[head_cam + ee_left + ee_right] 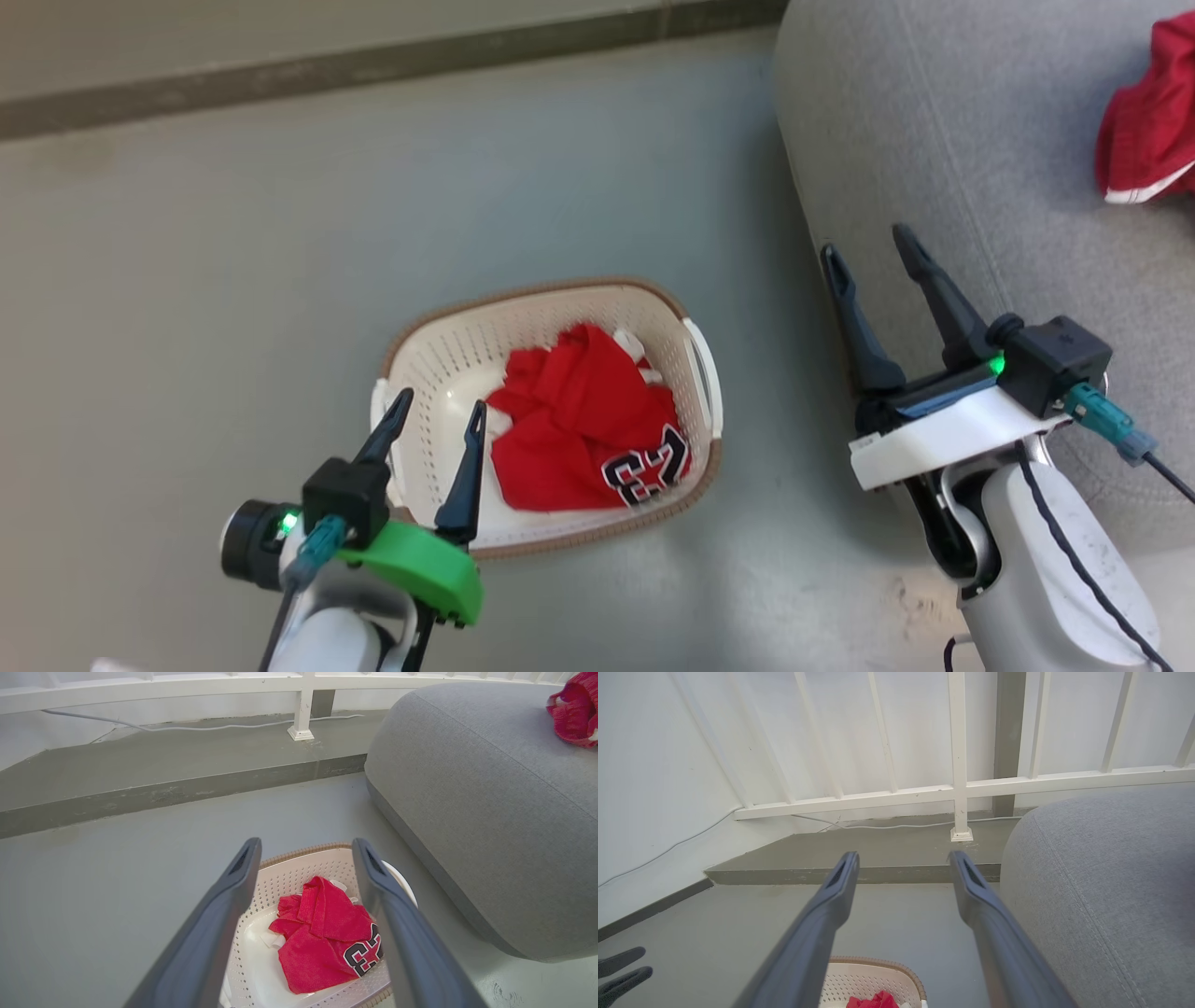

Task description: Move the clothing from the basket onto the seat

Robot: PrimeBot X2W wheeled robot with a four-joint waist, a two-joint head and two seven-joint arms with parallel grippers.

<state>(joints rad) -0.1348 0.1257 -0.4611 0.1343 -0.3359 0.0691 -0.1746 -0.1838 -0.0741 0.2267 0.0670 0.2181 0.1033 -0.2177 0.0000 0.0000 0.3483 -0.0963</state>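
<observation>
The jersey (579, 429) lies crumpled in the basket (448, 350). It is red, and its black-and-white numerals (649, 471) reading 23 face up toward the basket's near-right corner. Bits of white cloth (633, 343) peep out at the jersey's far edge. The basket stands on the grey floor (233, 280), near the seat (934, 140) but not touching it. A 2nd red piece (1146, 131) with white trim lies on the seat, well apart from the basket.

My left gripper (443, 399) hovers over the basket's near-left side with its 2 fingers spread wide and nothing between them. In my left wrist view the jersey shows through the gap between them. My right gripper (864, 240) hangs by the seat's left edge, above the strip of floor between seat and basket. Its fingers are also wide apart and empty, and they point away from me.

Beyond the basket a low step (163, 793) runs across the floor. A white railing (957, 756) stands on it, and a thin cable (210, 728) trails along its foot
</observation>
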